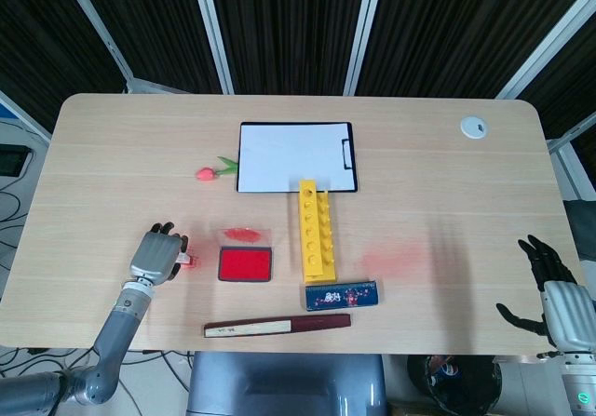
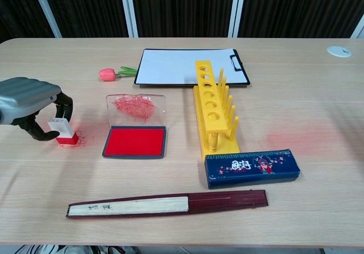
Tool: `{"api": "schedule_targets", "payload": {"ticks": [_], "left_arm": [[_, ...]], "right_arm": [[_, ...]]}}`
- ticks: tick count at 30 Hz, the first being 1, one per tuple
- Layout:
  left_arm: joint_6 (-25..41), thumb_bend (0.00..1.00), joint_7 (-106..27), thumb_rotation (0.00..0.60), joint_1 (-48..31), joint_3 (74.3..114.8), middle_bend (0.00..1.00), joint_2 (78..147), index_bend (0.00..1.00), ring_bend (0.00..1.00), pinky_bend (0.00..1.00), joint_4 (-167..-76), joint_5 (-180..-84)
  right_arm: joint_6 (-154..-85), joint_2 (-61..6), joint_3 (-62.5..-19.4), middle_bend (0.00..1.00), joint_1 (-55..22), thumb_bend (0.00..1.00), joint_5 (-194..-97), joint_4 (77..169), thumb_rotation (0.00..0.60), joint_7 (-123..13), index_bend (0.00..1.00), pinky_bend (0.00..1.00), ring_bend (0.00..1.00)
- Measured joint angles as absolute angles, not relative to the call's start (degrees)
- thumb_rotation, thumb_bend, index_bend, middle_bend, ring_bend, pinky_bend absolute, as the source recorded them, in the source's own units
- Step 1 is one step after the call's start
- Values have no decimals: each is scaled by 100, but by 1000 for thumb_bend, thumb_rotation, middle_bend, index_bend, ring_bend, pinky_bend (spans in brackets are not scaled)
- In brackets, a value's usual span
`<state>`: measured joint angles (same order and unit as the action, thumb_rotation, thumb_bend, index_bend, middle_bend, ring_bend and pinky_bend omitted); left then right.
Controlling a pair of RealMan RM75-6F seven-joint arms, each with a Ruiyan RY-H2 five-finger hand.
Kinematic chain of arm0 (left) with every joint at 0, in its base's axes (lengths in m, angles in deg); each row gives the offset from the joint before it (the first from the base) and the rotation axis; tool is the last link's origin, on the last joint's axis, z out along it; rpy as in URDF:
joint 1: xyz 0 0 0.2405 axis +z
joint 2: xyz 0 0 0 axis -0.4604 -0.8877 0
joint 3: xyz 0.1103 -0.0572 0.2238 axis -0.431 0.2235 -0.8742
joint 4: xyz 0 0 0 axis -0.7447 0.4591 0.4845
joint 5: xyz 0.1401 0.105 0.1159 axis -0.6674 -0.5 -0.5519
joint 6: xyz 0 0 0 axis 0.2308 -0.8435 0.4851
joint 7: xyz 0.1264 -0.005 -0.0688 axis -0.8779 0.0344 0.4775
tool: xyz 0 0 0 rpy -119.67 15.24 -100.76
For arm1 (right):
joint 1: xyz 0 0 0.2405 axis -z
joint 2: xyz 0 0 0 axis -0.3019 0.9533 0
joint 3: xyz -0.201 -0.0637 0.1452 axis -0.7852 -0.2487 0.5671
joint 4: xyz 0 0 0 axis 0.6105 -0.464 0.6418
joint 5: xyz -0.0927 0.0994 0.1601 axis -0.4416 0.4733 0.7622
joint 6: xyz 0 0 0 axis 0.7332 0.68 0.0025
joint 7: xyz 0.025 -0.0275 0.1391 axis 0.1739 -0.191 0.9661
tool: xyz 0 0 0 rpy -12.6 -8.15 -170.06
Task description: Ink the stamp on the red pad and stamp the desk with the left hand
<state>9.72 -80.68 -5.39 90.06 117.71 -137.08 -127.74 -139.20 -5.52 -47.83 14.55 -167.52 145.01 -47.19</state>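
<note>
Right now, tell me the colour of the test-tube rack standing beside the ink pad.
The plastic test-tube rack is bright yellow, seen best in the chest view.

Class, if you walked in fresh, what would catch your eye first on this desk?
The bright red ink pad with its lid open, left of centre, and the tall yellow rack beside it. Further left, the left hand presses a small stamp onto the desk, red smudges around it.

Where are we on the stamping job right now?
Inking looks done: the stamp shows a red base and sits left of the red pad. In hand: the left hand holds it against the desk, red marks around it. Left: lifting off.
</note>
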Motion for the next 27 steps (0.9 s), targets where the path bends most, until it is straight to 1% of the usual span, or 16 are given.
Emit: {"api": "schedule_targets", "payload": {"ticks": [27], "left_arm": [[904, 305, -8111, 600, -575, 8977, 466, 11737, 473, 167, 225, -13764, -12727]], "right_arm": [[-13933, -540, -4791, 0, 1466, 260, -16770, 14520, 600, -4684, 58, 192, 0]]}}
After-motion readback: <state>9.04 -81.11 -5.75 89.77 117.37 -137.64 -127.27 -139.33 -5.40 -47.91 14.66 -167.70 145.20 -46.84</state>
